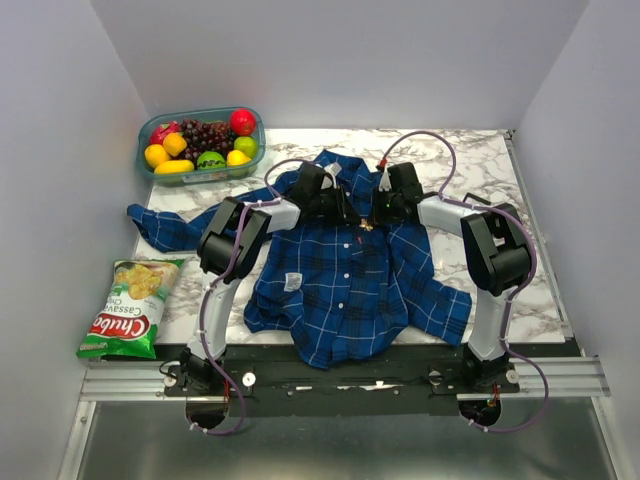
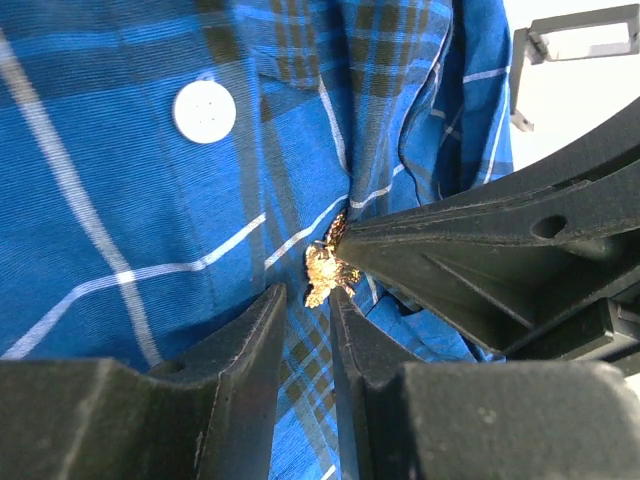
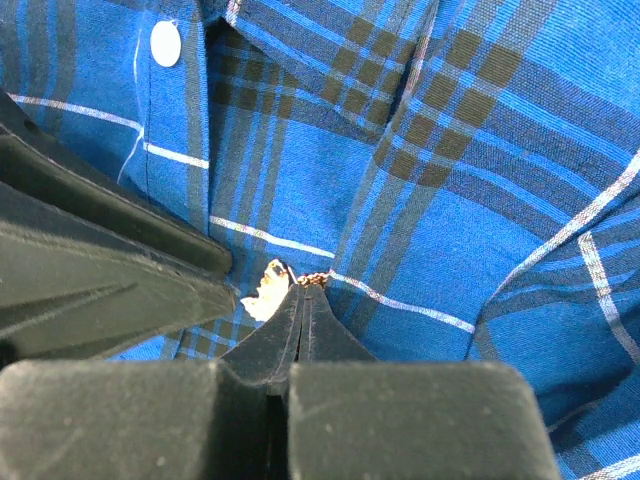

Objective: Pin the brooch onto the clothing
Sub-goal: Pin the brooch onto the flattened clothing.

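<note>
I take the blue plaid button-up shirt (image 1: pixel 340 290), spread on the marble table (image 1: pixel 500 180), as reference. At its placket below the collar, the left gripper (image 2: pixel 307 295) stands slightly open, holding nothing. The small golden brooch (image 2: pixel 322 270) lies on the fabric just beyond its tips. The right gripper (image 3: pixel 303 290) is fully closed, tips touching the brooch.

Bright, even overhead light, soft shadows; wrist views sharp on the shirt (image 2: pixel 100 200), brooch (image 2: pixel 322 268) overexposed.
</note>
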You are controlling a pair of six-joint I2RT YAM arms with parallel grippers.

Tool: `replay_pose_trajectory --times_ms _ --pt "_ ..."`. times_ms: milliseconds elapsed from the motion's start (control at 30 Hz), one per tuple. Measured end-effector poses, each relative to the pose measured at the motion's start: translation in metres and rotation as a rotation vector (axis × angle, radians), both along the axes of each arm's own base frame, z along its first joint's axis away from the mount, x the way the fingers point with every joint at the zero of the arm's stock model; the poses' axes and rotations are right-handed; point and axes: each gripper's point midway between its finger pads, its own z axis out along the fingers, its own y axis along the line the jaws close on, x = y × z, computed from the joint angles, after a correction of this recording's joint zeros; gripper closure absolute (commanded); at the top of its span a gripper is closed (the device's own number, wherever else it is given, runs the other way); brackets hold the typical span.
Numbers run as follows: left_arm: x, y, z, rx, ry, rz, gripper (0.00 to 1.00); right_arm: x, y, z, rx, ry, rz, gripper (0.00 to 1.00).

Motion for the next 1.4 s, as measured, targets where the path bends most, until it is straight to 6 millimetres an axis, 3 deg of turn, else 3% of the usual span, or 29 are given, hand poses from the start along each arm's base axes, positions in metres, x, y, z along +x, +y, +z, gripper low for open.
replay_pose_trajectory --times_ms 167,367,867,1167,1400 --pt "-0.0001 -0.0024 0.0002 0.042 -0.014 -0.015 0.66 -0.0008 -0.0004 0.0001 0.009 -0.002 -0.014 1.0" --pt "-0.0013 -0.0052 -0.002 0.124 -0.037 -0.028 0.77 -0.0022 -0.0043 0.0022 0.008 -0.006 -0.047 1.0" --pt "-0.0026 -0.0062 -0.0036 0.156 -0.046 -0.034 0.76 -0.0074 -0.0066 0.0057 0.011 -0.013 -0.066 1.0" --pt "-0.0038 -0.0086 -0.0018 0.146 -0.049 -0.043 0.63 -0.0078 -0.0062 0.0055 0.014 -0.019 -0.062 0.99" --pt "-0.0065 -0.0105 -0.0016 0.159 -0.057 -0.043 0.73 -0.0077 -0.0066 0.0053 0.007 -0.024 -0.052 0.99"
